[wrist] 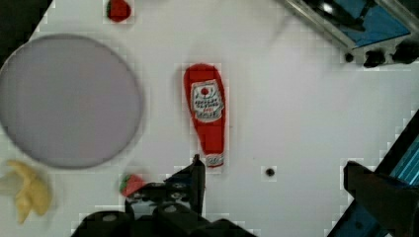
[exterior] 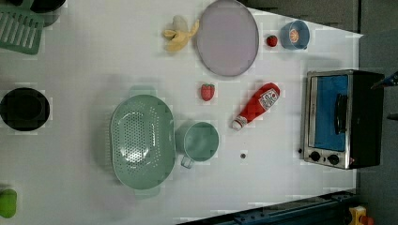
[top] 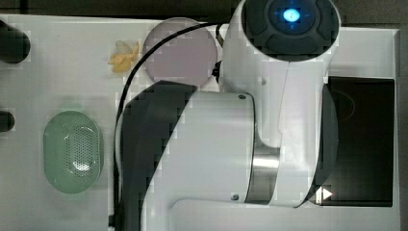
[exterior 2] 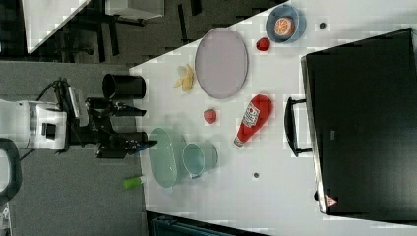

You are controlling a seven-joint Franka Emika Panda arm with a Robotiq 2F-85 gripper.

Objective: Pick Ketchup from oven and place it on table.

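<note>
right view, tool (exterior 2: 143, 128) spread wide, empty

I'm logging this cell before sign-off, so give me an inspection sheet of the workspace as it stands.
Surface: white table, a small dark dot on it.
Job's things: ketchup lying flat on the table, outside the oven; oven door shut.
Clutter: grey plate, banana peel, two strawberries, blue bowl holding an orange piece, green colander, green cup, black cup.
Grippers: gripper open, empty, away from the ketchup.
Cables: black cable along the arm.
Surroundings: dark floor.
</note>
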